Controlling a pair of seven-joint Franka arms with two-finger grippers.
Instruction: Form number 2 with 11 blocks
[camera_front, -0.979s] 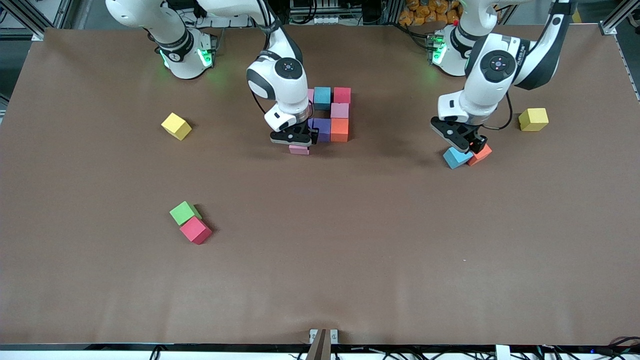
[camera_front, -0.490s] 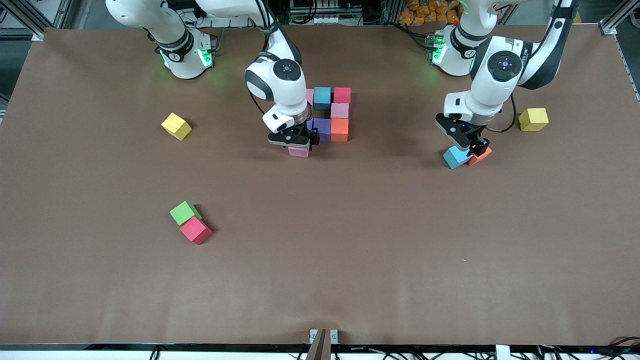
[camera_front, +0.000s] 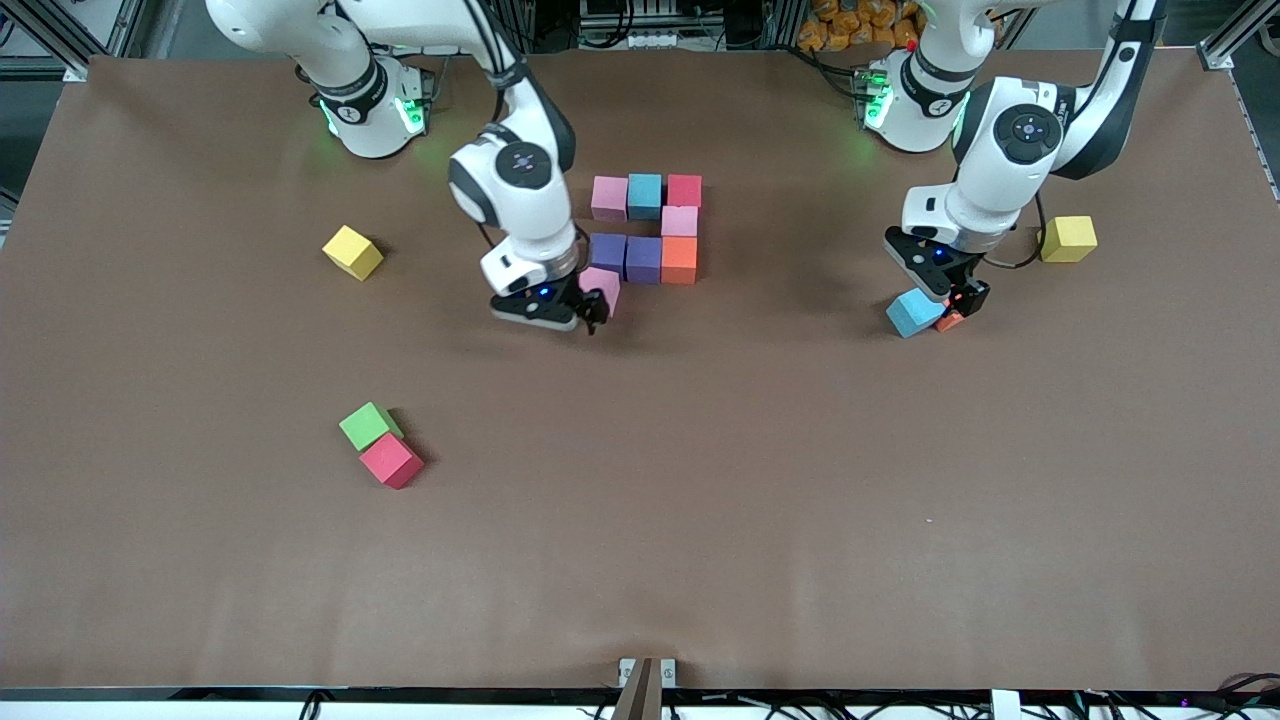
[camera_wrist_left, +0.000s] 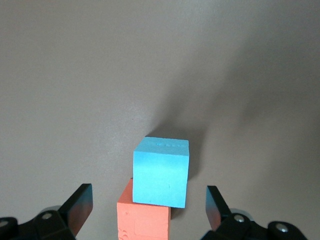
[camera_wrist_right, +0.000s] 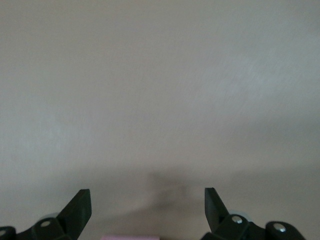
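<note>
Right gripper: we've just released the pink cube into the digit; fingers spread, backing off.
Left gripper: spread over orange cube, blue cube.

The front view looks down from high across the table, facing both arm bases and taking in the whole top. The left wrist view looks close down past its own fingers at a light blue block touching an orange block; the front view shares that pair. The right wrist view shows bare table and, probably, a pink block's edge.
</note>
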